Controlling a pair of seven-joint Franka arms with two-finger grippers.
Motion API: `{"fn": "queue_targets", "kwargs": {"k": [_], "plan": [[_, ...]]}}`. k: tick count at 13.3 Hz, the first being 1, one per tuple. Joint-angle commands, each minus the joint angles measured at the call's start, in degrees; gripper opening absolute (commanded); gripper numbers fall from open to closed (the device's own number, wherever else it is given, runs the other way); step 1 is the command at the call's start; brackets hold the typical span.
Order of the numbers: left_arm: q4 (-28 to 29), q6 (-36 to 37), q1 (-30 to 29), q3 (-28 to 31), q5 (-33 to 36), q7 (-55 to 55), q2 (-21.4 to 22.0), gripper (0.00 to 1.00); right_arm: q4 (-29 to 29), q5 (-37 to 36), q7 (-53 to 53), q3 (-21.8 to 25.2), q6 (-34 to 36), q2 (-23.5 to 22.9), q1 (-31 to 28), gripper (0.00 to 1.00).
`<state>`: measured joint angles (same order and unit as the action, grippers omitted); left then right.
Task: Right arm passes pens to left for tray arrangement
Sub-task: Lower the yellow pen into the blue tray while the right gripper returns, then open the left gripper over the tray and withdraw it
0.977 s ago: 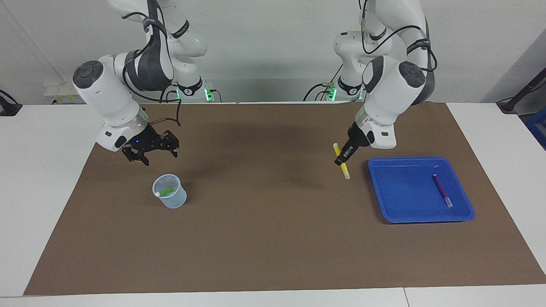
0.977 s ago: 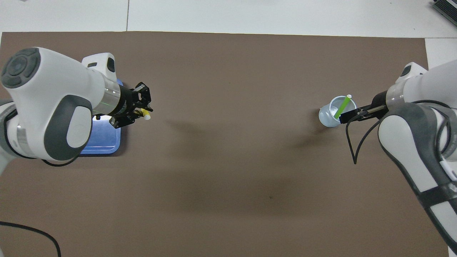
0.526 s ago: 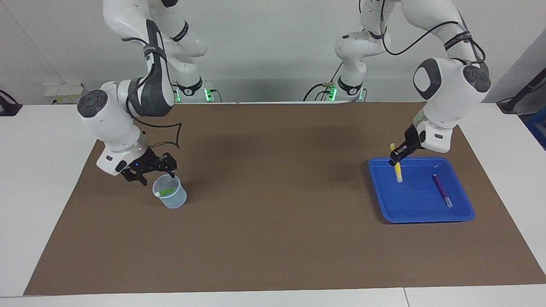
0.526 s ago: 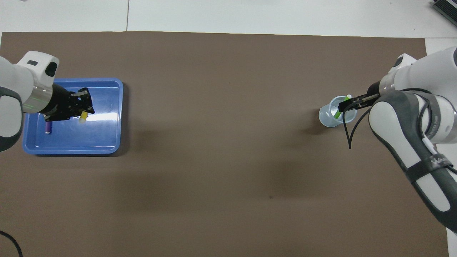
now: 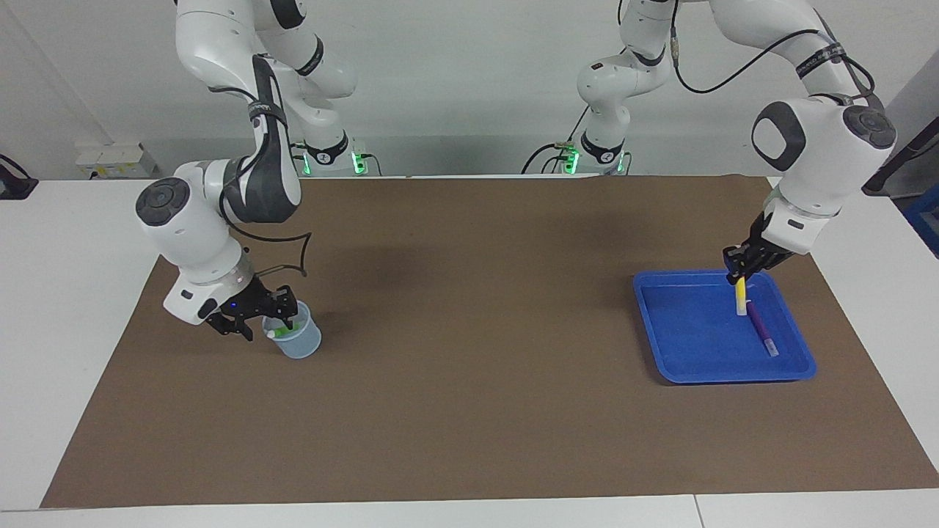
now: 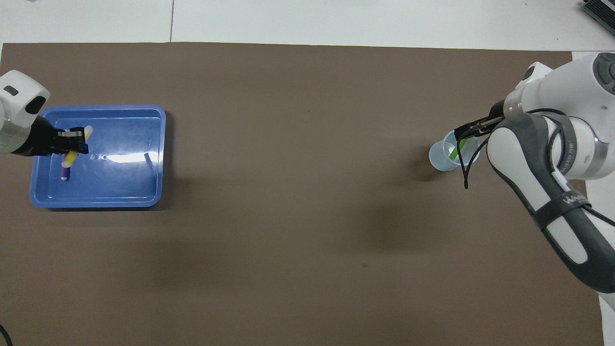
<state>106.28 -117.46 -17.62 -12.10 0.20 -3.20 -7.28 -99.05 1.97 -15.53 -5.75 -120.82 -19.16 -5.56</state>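
Left hand (image 5: pixel 739 273): clamped on slim yellow marker pen (image 5: pixel 742 296), now over shallow blue plastic tray (image 5: pixel 689 352), above purple marker pen (image 5: pixel 761 329).
Right hand (image 5: pixel 258 317): lowered to translucent cup (image 5: pixel 301 343) holding green marker pen (image 6: pixel 453 151); grip unclear.

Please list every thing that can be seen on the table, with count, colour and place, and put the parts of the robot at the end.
Shallow square blue plastic tray: one, bright blue, on the mat at the left arm's end of the table.
Slim purple marker pen: one, purple, lying in the tray.
Slim yellow marker pen: one, yellow with whitish end, held over the tray.
Small translucent plastic cup: one, pale bluish, at the right arm's end.
Slim green marker pen: one, green, standing tilted in the cup.
Brown paper mat: one, brown, covering the white table.
Left gripper: one, black, shut on the yellow pen.
Right gripper: one, black, at the cup's rim.
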Motion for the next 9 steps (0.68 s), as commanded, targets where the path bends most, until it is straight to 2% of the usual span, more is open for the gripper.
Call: {"fn": "queue_targets", "kwargs": {"k": [1,4,7,9], "plan": [[2.7,-7.2,-1.0,-0.5,4.1,-3.6,-2.5,0.00,1.0,-1.4,-1.0,-0.4,0.5,-0.5,-0.5,0.46],[2.6,-14.4,-3.1,-0.4,4.6,-4.4,-6.3,0.00,0.4,-1.4,-0.9,-0.4,0.1,-0.5,-0.2,0.41],[2.7,-19.2,-4.3,-0.4,4.6,-7.1,-9.9,0.00,-0.1,-1.4,-0.7,-0.4,-0.1,-0.6,-0.2,0.40],[2.8,-21.0,-4.6,-0.4,4.6,-6.9,-11.6,0.00,-0.1,-1.4,-0.6,-0.4,0.3,-0.6,-0.2,0.33]]}}
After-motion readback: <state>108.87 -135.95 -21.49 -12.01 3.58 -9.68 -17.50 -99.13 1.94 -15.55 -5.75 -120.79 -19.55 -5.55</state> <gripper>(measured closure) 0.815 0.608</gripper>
